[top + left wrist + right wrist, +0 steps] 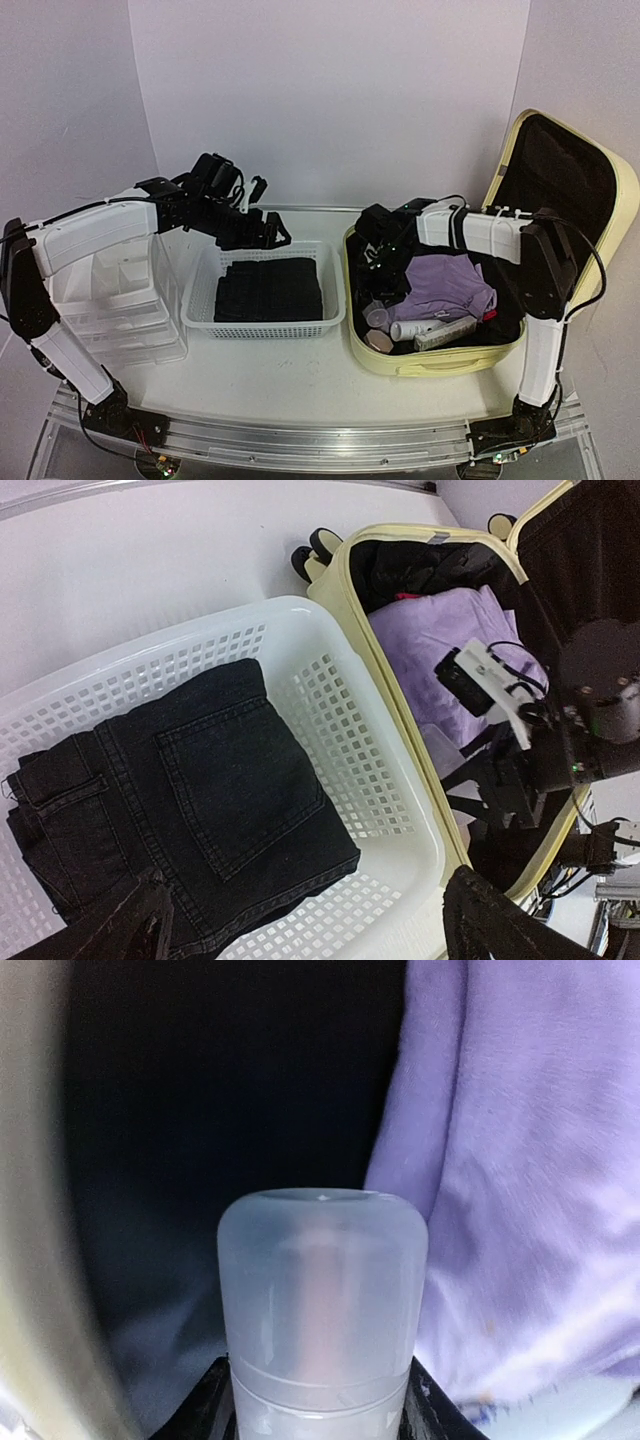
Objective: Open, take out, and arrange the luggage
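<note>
The luggage (430, 364) is a pale yellow suitcase lying open at the right, with its lid (570, 170) standing up. Inside lie a purple garment (450, 282), dark clothes and several toiletry bottles (430, 329). My right gripper (387, 290) is down in the suitcase's left end. In the right wrist view it (322, 1405) is shut on a bottle with a frosted clear cap (322, 1290), beside the purple garment (520, 1180). My left gripper (265, 232) hangs open and empty over the back of the white mesh basket (335, 300). Its fingertips (500, 920) are above the basket's back rim.
Folded black jeans (200, 790) lie in the basket (400, 810), which stands against the suitcase's left wall (400, 680). A white plastic drawer organizer (120, 300) stands at the far left. The suitcase's black wheels (310, 552) point toward the back wall.
</note>
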You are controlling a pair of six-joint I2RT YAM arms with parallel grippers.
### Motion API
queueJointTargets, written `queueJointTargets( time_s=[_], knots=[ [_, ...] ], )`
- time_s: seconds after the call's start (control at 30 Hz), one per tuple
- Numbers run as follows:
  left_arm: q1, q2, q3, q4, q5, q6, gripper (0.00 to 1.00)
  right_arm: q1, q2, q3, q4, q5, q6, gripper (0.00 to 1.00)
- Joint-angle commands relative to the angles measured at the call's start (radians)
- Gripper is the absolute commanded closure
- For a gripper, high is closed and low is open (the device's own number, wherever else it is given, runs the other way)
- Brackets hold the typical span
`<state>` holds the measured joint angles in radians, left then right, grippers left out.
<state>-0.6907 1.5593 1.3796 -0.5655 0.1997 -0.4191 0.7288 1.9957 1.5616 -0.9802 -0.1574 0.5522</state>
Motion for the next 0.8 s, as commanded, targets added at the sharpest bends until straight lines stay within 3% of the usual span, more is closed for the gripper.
queueJointTargets(
  time_s=[0.0, 0.2, 0.47, 0.77],
  knots=[
    [0.024, 0.029, 0.065, -0.011, 0.029, 0.002, 0.06, 0.006, -0.194, -0.02, -0.004, 0.011, -0.042, 0.71],
    [0.043, 0.046, 0.077, -0.022, 0.03, -0.004, 0.06, 0.007, -0.285, -0.14, -0.016, -0.012, -0.115, 0.71],
    [0.048, 0.067, 0.086, -0.03, 0.042, -0.022, 0.06, 0.056, -0.229, -0.206, 0.017, -0.079, -0.112, 0.64],
    [0.048, 0.068, 0.095, -0.032, 0.046, -0.021, 0.06, 0.057, -0.215, -0.158, 0.017, -0.124, -0.114, 0.24]
  ],
)
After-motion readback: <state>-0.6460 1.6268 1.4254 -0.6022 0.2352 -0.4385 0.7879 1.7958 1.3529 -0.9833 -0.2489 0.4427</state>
